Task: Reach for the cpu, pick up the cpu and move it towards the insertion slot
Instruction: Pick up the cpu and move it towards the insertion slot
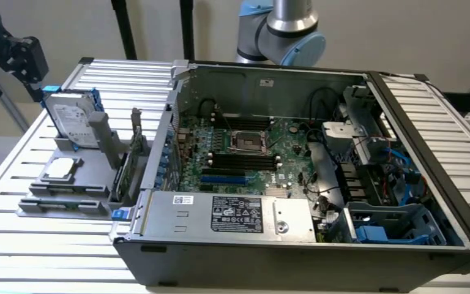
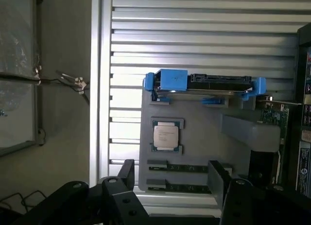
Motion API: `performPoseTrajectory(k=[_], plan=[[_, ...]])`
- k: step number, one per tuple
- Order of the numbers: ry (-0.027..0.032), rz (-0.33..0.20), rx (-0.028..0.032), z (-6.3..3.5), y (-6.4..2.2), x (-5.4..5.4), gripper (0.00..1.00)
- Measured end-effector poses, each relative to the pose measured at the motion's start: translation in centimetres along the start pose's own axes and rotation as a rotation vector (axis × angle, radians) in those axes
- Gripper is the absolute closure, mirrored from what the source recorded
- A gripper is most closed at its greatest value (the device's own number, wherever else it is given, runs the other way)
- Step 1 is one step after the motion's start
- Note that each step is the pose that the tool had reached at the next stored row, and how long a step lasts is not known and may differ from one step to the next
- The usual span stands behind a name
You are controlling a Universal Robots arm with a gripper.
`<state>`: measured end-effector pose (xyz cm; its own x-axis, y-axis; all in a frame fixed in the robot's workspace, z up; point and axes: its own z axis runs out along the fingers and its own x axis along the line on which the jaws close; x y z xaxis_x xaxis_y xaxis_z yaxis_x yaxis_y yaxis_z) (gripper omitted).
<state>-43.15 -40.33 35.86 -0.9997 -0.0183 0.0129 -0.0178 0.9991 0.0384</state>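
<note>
Where the cpu (image 2: pixel 165 136) lies: flat in its grey holder (image 2: pixel 201 145), near the hard drive (image 2: pixel 214 83).
My pincer (image 2: pixel 172 175): spread wide, empty, not yet over it.
Doing it well: I'd centre my fingers (image 2: pixel 127 172) on opposite edges and descend squarely.
Insertion slot (image 1: pixel 247 142): well apart, inside the case (image 1: pixel 300 257).

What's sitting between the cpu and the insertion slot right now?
Exterior view: between cpu and insertion slot stand a grey post, an upright card and the case's side wall.

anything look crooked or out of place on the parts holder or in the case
Nothing stands out. The cpu lies flat and square in its nest on the grey holder, the hard drive stands upright, and the insertion slot looks empty. The gripper is open, holding nothing.
</note>
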Motion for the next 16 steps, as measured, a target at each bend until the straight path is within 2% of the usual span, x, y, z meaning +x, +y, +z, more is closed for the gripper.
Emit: performPoseTrajectory(k=[5, 16], plan=[[0.0001, 0.000, 0.0000, 0.91, -0.03, -0.4, 0.29], [0.0001, 0.000, 0.0000, 2.91, -0.12, -0.5, 0.29]])
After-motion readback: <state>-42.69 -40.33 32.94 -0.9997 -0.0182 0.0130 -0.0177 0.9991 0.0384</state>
